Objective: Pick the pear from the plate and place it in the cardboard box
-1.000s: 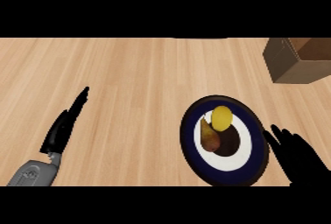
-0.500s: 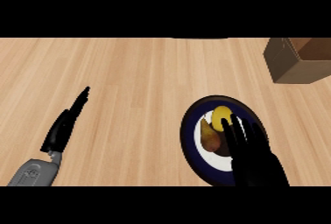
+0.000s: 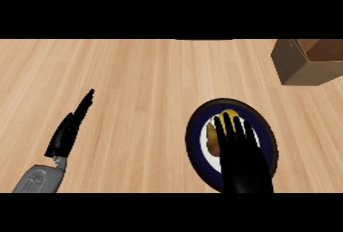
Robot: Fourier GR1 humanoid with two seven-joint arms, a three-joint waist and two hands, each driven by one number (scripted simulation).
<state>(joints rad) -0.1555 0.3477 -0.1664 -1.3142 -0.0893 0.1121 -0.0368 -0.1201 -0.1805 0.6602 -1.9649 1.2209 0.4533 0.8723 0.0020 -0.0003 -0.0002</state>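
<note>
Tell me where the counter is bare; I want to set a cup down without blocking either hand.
The widest bare patch is the wooden counter between the left hand and the plate, running up to the far edge. Another strip lies between plate and cardboard box. The plate is crowded: the right hand hovers over the fruit.

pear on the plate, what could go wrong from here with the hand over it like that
The right hand covers part of the pear, so its fingers may close off-centre and nudge the fruit across the plate instead of gripping it. The cardboard box sits far off at the counter's upper right, so a poorly seated pear could slip during the carry.
</note>
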